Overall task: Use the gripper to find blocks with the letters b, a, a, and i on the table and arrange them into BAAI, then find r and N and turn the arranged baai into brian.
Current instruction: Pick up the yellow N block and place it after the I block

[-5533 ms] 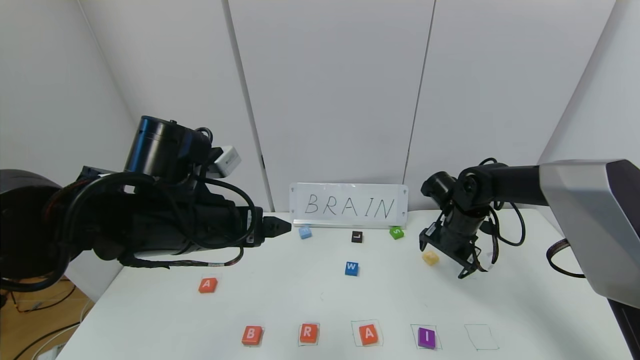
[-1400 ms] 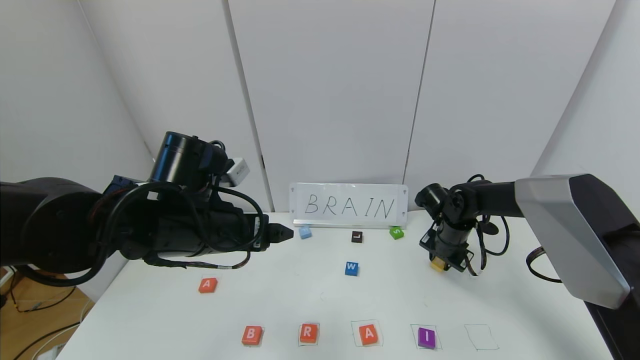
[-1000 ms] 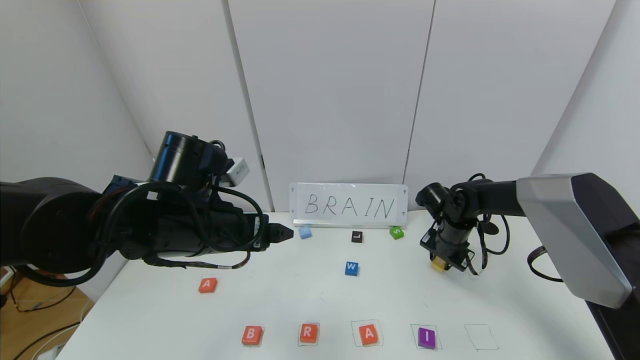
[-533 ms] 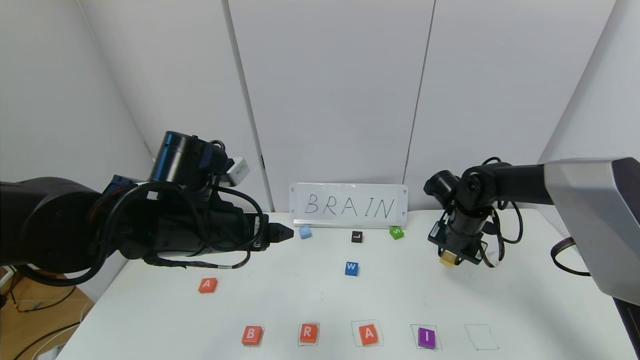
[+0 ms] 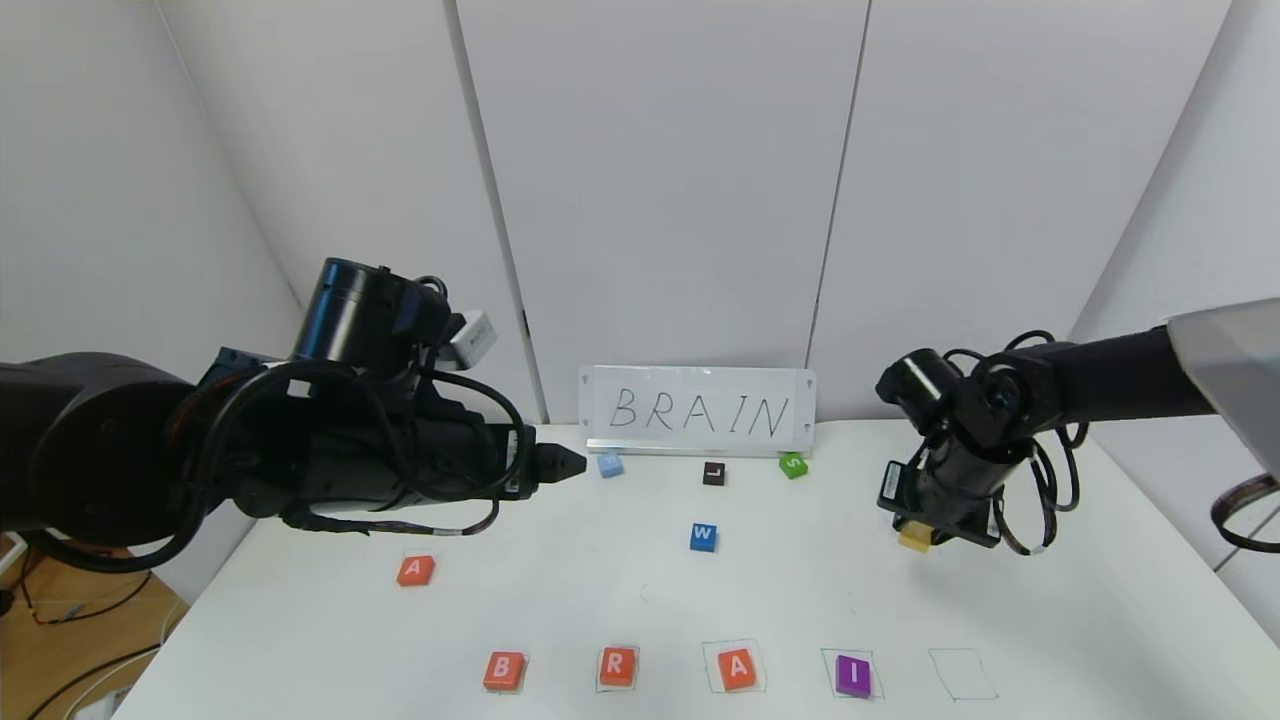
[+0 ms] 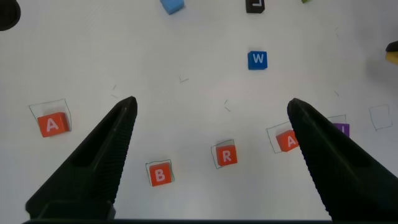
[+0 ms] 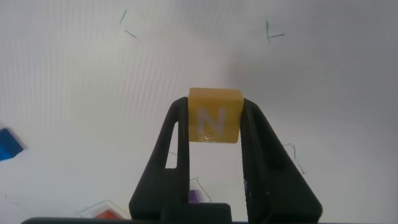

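Note:
Along the near edge of the white table (image 5: pixel 1050 600) stand the orange B (image 5: pixel 504 670), orange R (image 5: pixel 617 666), orange A (image 5: pixel 737 668) and purple I (image 5: pixel 853 675) blocks, most inside pen squares. A pen square (image 5: pixel 962 674) to their right is empty. A second orange A (image 5: pixel 415 570) lies at the left. My right gripper (image 5: pixel 915 537) is shut on the yellow N block (image 7: pixel 214 115) and holds it above the table at the right. My left gripper (image 6: pixel 211 118) is open and empty, raised over the left side; B (image 6: pixel 160 175) and R (image 6: pixel 226 155) show below it.
A card reading BRAIN (image 5: pixel 698 411) stands at the back. In front of it lie a light-blue block (image 5: pixel 610 465), a black L block (image 5: pixel 713 474), a green S block (image 5: pixel 793 464) and a blue W block (image 5: pixel 703 537).
My right gripper came down on the yellow N block, closed on it, lifted it and has carried it rightward and nearer. The left arm has barely moved.

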Controlling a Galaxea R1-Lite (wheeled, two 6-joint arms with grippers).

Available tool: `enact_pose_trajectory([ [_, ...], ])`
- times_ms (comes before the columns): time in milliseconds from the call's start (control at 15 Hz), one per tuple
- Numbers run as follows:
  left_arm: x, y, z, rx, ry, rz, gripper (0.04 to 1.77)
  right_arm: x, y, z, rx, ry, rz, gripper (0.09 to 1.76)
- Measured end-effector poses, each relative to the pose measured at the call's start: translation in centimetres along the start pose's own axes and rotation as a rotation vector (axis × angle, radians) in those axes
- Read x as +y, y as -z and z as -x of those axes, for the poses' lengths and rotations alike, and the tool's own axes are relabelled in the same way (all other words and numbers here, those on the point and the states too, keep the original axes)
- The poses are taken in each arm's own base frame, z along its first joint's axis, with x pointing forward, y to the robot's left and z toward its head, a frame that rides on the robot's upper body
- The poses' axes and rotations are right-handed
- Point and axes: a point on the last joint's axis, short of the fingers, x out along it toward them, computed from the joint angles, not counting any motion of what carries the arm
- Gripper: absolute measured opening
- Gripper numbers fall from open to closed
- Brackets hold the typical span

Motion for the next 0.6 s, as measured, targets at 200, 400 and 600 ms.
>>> enact_pose_trajectory([
  [200, 0.0, 0.0, 0.1, -0.002, 0.001, 0.0, 1.72, -1.9, 2.3, 0.5, -0.03, -0.06, 0.127, 0.54],
  [400, 0.0, 0.0, 0.1, -0.003, 0.001, 0.0, 1.72, -4.1, 4.7, 1.2, -0.033, -0.093, 0.254, 0.54],
  [600, 0.0, 0.0, 0.1, -0.002, 0.001, 0.0, 1.72, -6.4, 6.5, 2.0, -0.031, -0.102, 0.367, 0.54],
])
